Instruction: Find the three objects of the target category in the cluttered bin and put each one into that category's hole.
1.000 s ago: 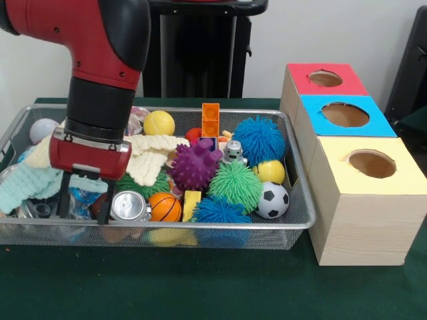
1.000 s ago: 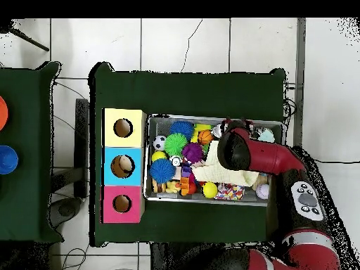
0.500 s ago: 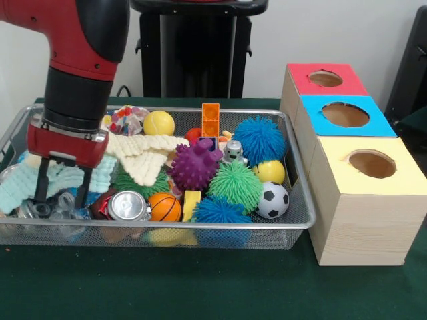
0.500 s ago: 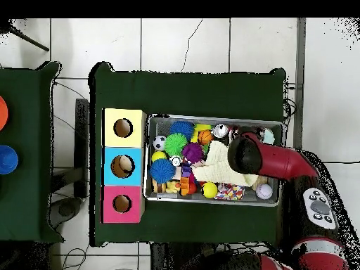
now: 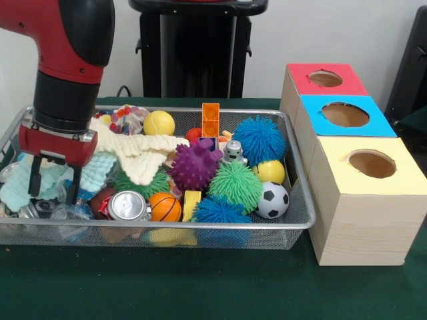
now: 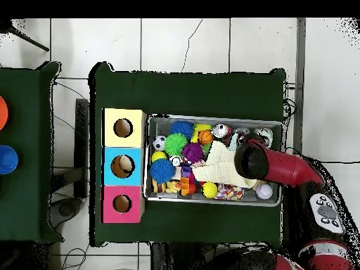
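Observation:
The wire-mesh bin (image 5: 200,227) holds several toys and also shows in the overhead view (image 6: 214,117). My gripper (image 5: 53,188) hangs at the bin's left end with its fingers apart and empty, just over a light blue knitted cloth (image 5: 19,185) and clear plastic scraps. In the overhead view the arm's wrist (image 6: 253,160) hides it. Three boxes with holes stand right of the bin: yellow (image 5: 371,163), blue (image 5: 345,115) and red (image 5: 325,79).
In the bin lie a cream knitted cloth (image 5: 143,155), a silver can (image 5: 129,205), a small basketball (image 5: 165,207), a purple spiky ball (image 5: 195,165), green (image 5: 237,185) and blue (image 5: 260,139) fuzzy balls, a soccer ball (image 5: 272,200), a yellow ball (image 5: 159,123) and an orange brick (image 5: 211,120).
My gripper has moved left along the bin in the front view, from beside the can to the bin's left end, and has stayed at about the same height. It stays open.

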Controlling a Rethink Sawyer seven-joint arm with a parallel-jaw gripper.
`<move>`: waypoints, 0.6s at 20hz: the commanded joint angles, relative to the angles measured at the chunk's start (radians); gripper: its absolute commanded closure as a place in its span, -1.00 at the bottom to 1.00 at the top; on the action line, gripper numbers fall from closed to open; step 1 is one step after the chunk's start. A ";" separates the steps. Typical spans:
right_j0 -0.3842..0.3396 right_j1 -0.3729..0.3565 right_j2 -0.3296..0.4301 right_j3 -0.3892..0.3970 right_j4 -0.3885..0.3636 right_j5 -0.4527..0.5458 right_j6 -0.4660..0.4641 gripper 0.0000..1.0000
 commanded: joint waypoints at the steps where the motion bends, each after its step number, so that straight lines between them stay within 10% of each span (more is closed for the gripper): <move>1: -0.035 0.056 0.093 0.136 0.019 0.095 0.099 -1.00; 12: -0.108 -0.009 0.213 0.218 0.073 0.175 0.066 -1.00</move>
